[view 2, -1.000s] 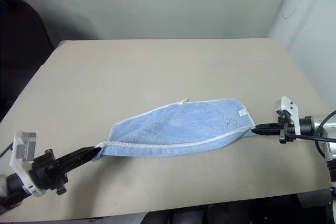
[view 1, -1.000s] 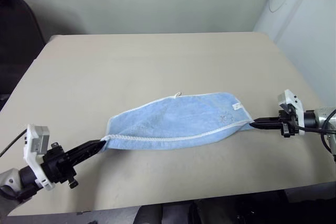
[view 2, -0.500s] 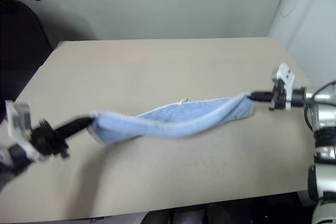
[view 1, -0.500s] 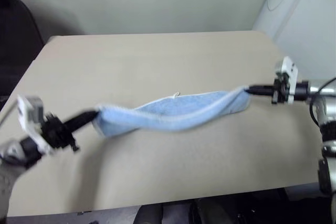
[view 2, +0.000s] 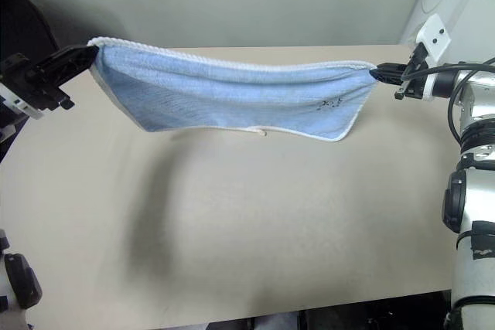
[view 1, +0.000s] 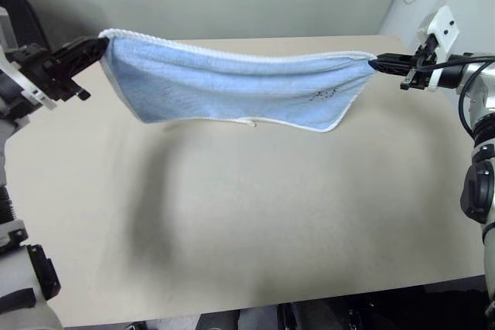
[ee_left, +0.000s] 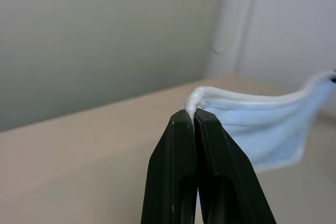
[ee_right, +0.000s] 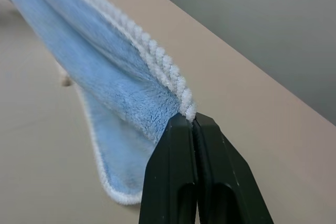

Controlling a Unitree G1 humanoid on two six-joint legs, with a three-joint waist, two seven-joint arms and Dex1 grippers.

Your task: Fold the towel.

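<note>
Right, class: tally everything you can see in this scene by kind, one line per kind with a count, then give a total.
Towels: 1, the light-blue towel hanging in the air above the table
Grippers: 2, left gripper and right gripper, each shut on a towel corner
Tables: 1, the beige table
Chairs: 1, dark chair behind the table
Total: 5

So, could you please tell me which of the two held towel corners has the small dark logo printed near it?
The corner pinched by the right end effector: the dark logo on the towel sits close to it, while the left end effector holds plain blue cloth.
</note>
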